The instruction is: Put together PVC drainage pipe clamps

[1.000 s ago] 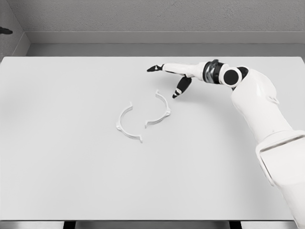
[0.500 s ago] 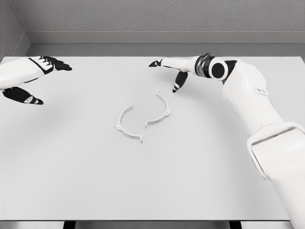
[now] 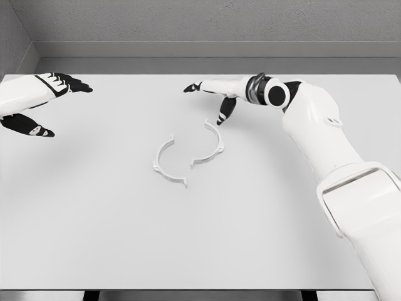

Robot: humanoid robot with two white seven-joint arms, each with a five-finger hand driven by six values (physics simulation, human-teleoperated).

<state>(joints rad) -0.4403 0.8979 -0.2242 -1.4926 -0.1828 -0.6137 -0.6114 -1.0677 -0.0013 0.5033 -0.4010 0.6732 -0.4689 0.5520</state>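
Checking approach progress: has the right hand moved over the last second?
Yes. The right hand has shifted leftward across the table, its thumb now over the right clamp half, which hasn't moved.

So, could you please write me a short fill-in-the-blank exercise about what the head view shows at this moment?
1. The two white curved plastic clamp halves lie ____ each other on the white table.
2. The right hand, fingers spread, hovers nearest the ____ clamp half.
3. The left hand holds ____.
4. The number of clamp halves is ____.

Missing words: apart from; right; nothing; two
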